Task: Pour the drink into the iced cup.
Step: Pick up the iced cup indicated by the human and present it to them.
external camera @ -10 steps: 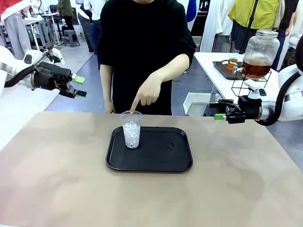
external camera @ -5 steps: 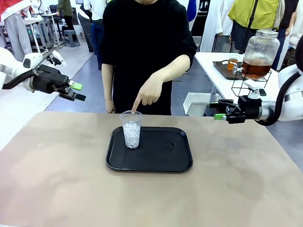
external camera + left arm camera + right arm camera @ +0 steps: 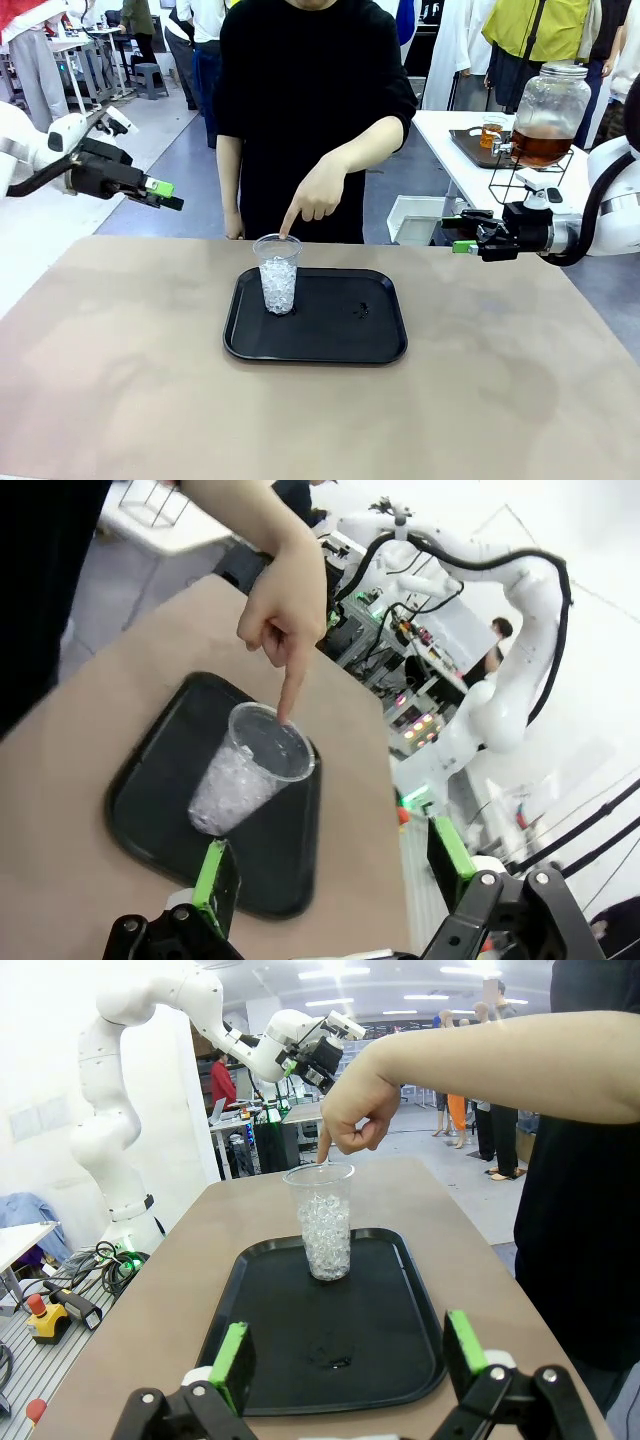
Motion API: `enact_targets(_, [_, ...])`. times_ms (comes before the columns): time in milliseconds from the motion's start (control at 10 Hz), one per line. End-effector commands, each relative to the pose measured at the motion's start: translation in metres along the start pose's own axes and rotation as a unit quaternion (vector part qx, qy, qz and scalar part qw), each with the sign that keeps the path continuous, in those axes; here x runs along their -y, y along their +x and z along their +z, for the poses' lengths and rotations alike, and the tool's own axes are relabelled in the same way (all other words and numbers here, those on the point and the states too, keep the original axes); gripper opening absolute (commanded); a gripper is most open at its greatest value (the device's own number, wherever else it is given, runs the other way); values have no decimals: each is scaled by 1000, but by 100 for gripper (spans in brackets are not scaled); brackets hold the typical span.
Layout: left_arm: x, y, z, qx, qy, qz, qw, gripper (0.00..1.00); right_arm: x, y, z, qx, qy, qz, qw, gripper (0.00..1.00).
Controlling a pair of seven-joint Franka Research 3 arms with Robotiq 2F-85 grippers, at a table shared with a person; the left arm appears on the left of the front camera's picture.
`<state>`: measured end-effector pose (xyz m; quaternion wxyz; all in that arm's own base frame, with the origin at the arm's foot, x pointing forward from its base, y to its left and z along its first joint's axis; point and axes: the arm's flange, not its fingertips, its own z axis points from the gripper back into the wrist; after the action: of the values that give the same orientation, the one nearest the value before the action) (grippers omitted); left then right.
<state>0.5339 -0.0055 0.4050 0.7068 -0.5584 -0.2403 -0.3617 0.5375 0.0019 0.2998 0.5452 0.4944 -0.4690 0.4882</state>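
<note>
The iced cup was clear ribbed plastic packed with chunky ice. It stood at the centre-left of a glossy black rounded tray on the matte tan table. The person's hand had its fingers curled, with one finger pointing down at the rim. The amber drink sat in a round glass jar at upper right. Both the left gripper and right gripper had their jaws spread and held nothing. Compared with a second ago, the left one had rolled and dipped a bit. Everything else was the same.
</note>
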Motion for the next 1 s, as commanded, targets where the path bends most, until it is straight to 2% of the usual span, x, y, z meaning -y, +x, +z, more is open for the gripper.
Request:
enact_targets(0, [-21, -4, -2, 25, 7, -102, 994, 100, -3, 2, -1, 9, -1, 0, 1000, 100])
enact_targets(200, [-31, -12, -8, 38, 43, -177, 983, 100, -3, 2, -1, 9, -1, 0, 1000, 100])
enact_targets(400, [-38, -23, -15, 73, 61, -226, 969, 100, -3, 2, -1, 9, -1, 0, 1000, 100])
enact_targets(600, [-41, -30, -25, 70, 80, -251, 962, 100, -3, 2, -1, 9, -1, 0, 1000, 100])
enact_targets(800, [-37, -32, -30, 39, 40, -252, 966, 100, -3, 2, -1, 9, -1, 0, 1000, 100])
enact_targets(900, [-45, -29, -22, 60, 67, -241, 966, 100, -3, 2, -1, 9, -1, 0, 1000, 100])
